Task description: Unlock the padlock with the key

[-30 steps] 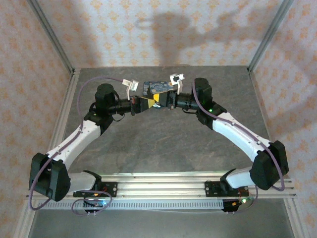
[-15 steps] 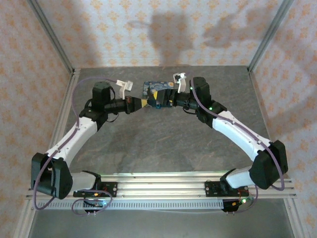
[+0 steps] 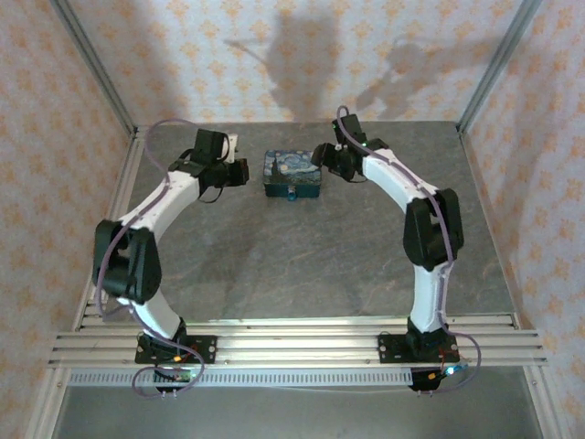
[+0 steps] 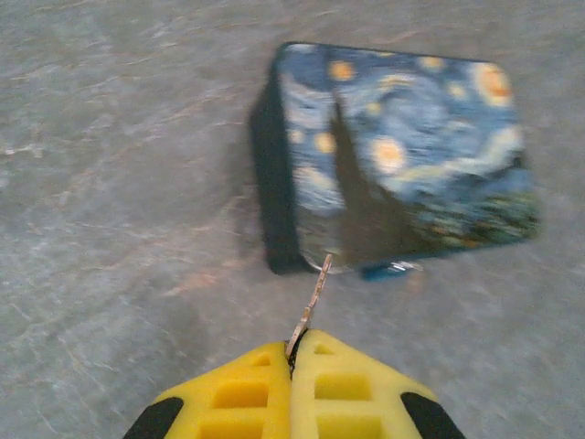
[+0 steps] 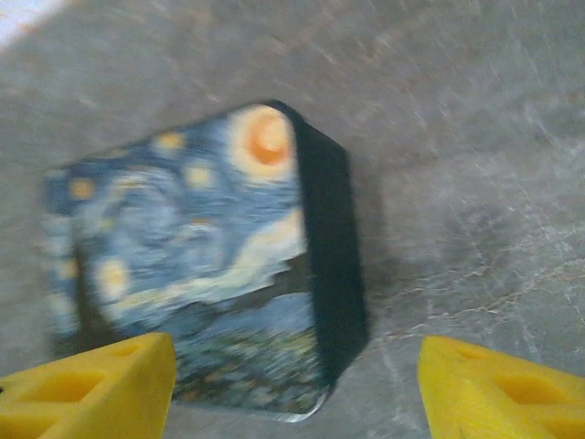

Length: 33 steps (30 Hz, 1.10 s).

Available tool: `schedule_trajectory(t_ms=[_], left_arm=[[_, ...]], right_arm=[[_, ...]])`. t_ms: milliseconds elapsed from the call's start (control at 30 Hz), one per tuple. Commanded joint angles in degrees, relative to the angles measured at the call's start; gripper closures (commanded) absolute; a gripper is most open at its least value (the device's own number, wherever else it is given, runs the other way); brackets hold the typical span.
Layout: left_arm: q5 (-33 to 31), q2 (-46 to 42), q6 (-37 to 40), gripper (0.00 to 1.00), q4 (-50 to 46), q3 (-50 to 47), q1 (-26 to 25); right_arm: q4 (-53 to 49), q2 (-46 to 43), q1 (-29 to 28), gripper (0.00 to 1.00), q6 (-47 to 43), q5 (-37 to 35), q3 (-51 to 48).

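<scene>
Left gripper is pinching the key, pointing up-frame; padlock sits just right of its tip.

Clad in smooth white shells along the links of the left arm and the right arm. Jointed with bulky black housings. Trailed by thin purple cables looping beside each arm. Footed on black base blocks dotted with small lights, green on the right. Tipped, on the left gripper, with bright yellow moulded fingers, sunk with rectangular pockets, black at the outer corners; same yellow on the right gripper.
</scene>
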State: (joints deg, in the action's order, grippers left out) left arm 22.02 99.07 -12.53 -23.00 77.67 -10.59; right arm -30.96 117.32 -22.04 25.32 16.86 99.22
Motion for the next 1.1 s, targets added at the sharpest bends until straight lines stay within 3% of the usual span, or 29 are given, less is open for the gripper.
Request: schedule_trajectory(t_ms=[0,233,533,933,1067], left_arm=[[-7.7,4.8,0.3,1.00,-3.4,5.5,0.3],[-6.9,16.1,1.3,1.00,-5.5,14.8,-0.6],[-3.7,21.8,5.5,1.00,-6.0,19.5,-6.8],[0.9,18.1,6.2,1.00,-1.4,12.9,-13.7],[5.1,15.6,4.2,1.00,3.2,8.4,-14.4]], right_arm=[[-5.1,2.8,-0.7,0.31,-1.5,-2.2,5.9],[-3.0,7.6,-0.4,0.38,-2.9,2.5,6.8],[2.4,6.1,-0.4,0.49,-3.2,7.3,-1.3],[7.0,-11.0,-1.2,0.54,-0.4,4.4,-25.9],[6.0,-17.3,-1.2,0.46,1.8,-0.1,-31.1]])
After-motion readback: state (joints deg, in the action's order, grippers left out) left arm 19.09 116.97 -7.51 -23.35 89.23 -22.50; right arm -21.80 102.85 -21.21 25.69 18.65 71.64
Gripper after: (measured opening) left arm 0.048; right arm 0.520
